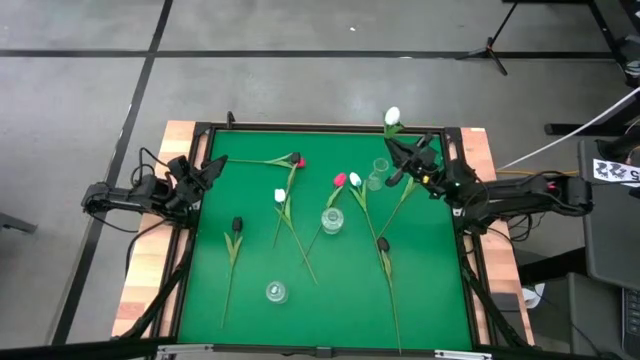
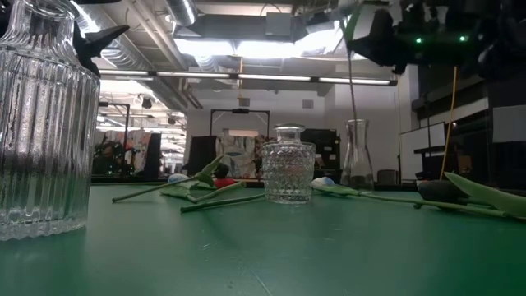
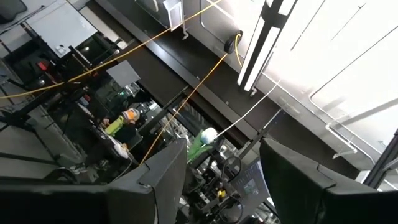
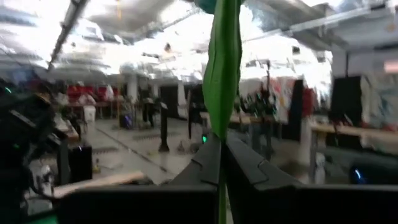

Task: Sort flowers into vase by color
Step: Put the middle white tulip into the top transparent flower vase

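We find the right tool (image 1: 404, 152) in the upper right of the high view, its fingers clamped together on the stem of a white tulip (image 1: 392, 117) whose head pokes past the counter's far edge. We judge it is held upright and clear of the counter so the stem can be lowered into a vase, perhaps the clear vase (image 1: 380, 167) just beside it. The left tool (image 1: 208, 170) waits at the left edge, fingers apart and empty.

The other flowers (image 1: 290, 200) lie flat across the green counter (image 1: 430, 290), around the middle vase (image 1: 332, 220); a third vase (image 1: 276, 292) stands lower left.

The right wrist view shows what the high view cannot: the green leaf (image 4: 222, 68) pinched between the closed fingers. The low view shows the stem hanging straight down.
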Robot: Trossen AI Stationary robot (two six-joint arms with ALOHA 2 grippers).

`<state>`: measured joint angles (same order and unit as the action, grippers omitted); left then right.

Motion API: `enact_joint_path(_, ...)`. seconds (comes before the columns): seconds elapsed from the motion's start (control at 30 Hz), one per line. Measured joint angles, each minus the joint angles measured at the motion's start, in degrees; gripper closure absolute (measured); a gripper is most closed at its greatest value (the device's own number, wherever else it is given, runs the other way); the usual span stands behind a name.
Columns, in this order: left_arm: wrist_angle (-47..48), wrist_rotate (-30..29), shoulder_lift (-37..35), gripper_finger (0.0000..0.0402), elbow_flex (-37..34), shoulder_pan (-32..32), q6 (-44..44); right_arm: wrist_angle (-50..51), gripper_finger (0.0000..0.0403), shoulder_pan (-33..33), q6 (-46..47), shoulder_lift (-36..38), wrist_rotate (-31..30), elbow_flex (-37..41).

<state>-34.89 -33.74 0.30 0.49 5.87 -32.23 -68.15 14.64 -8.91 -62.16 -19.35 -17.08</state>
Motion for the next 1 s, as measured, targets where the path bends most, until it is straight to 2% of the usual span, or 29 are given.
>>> enact_joint_path(0.13,0.01,0.00,0.01,0.0202,0.00,-0.01,0.00,-6.62,0.0393,0.02,-0.08,-0.25,-1.74,4.53)
enact_joint_path(0.3,0.00,-0.02,0.00,0.0202,0.00,0.00,0.00,-8.53,0.0393,0.02,1.90,-0.25,-3.57,8.66)
enact_joint_path(0.53,0.02,-0.86,0.02,0.0202,0.00,-0.01,0.01,-8.25,0.0393,0.02,1.18,-0.29,-2.47,9.03)
enact_joint_path(0.77,0.92,-1.51,0.01,0.0202,0.00,-0.01,0.01,-8.98,0.0393,0.02,3.64,-4.39,-0.48,9.03)
enact_joint_path(1.0,1.56,-1.51,0.01,0.0202,0.00,-0.01,-0.68,-18.49,0.0393,0.02,3.69,-10.87,0.59,9.03)
